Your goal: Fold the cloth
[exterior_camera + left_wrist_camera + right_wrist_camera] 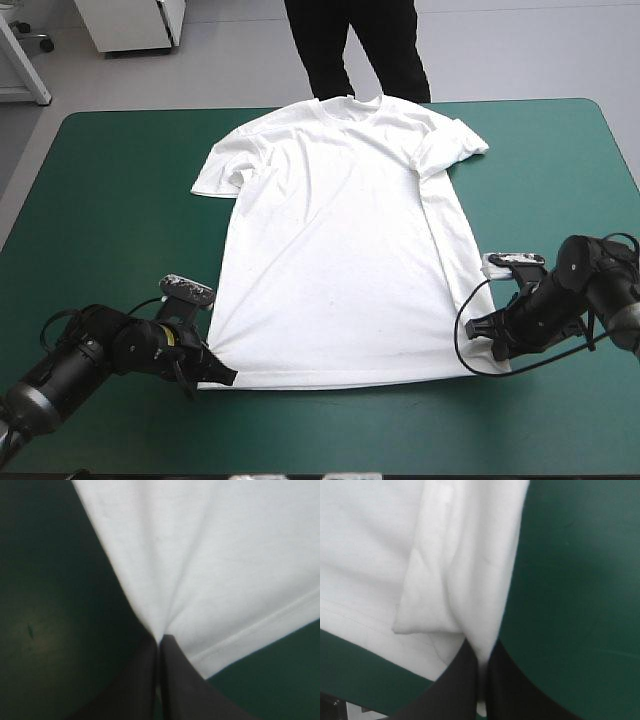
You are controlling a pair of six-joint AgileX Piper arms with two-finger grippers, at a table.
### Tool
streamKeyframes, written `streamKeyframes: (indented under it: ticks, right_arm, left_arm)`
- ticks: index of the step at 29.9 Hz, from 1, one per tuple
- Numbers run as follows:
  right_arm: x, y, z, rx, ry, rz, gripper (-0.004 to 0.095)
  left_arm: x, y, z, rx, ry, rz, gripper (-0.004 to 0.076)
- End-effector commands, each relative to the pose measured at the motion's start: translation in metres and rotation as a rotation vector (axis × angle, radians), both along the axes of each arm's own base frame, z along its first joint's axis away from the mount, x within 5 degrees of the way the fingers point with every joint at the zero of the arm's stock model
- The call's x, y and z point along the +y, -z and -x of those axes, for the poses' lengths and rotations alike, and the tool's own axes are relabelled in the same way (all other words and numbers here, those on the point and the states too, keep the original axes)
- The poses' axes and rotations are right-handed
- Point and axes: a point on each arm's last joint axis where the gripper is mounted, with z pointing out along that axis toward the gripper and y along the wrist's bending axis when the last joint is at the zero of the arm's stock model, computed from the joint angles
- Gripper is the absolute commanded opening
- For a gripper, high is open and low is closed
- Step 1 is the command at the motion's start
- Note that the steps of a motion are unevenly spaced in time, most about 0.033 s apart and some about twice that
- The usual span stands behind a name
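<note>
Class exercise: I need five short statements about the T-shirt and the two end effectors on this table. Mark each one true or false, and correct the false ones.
1. The T-shirt lies spread flat on the teal-green cover, collar toward the far edge. True.
2. The left end effector is open and clear of the fabric. False: it is shut on the T-shirt at a hem corner.
3. The right end effector is shut on the T-shirt at the other hem corner. True.
4. Both sleeves lie smooth and fully spread. False: the sleeve on the robot's right is bunched and folded over on itself.
5. The T-shirt is folded in half. False: its whole body lies open, unfolded.
</note>
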Motion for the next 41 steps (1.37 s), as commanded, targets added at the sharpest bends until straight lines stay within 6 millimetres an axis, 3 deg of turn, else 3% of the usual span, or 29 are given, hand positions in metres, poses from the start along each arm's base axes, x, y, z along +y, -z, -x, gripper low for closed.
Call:
streamKeyframes:
  ticks: [1, 12, 19, 21, 24, 29, 31, 35, 41]
  right_arm:
    - [0.0, -0.006, 0.021, 0.002, 0.004, -0.015, -0.0017]
    - [-0.001, 0.015, 0.064, 0.049, 0.036, -0.02, -0.0017]
    - [-0.002, 0.017, 0.069, 0.05, 0.034, -0.02, -0.0005]
    - [-0.002, 0.017, 0.069, 0.05, 0.034, -0.02, 0.0046]
    - [-0.002, 0.016, 0.068, 0.044, 0.031, -0.016, 0.021]
    - [-0.005, 0.002, 0.064, -0.016, 0.054, 0.018, 0.0576]
    - [-0.008, -0.011, 0.061, -0.078, 0.062, 0.047, 0.0636]
    - [-0.013, -0.05, 0.055, -0.245, 0.094, 0.093, 0.0633]
    - [-0.021, -0.115, 0.045, -0.511, 0.181, 0.14, 0.0633]
  left_arm:
    - [0.003, -0.006, 0.011, -0.02, -0.017, 0.031, -0.0009]
    - [0.017, 0.007, 0.046, 0.048, -0.051, 0.058, -0.0009]
    - [0.018, 0.012, 0.054, 0.081, -0.055, 0.071, -0.0009]
    - [0.018, 0.012, 0.054, 0.085, -0.056, 0.074, -0.0008]
    - [0.018, 0.012, 0.055, 0.091, -0.055, 0.073, 0.0027]
    - [0.02, 0.013, 0.057, 0.11, -0.047, 0.039, 0.0229]
    - [0.023, 0.012, 0.058, 0.126, -0.046, 0.007, 0.0326]
    - [0.024, -0.013, 0.055, 0.118, -0.073, -0.005, 0.0437]
    - [0.017, -0.106, 0.031, -0.221, -0.132, 0.155, 0.0452]
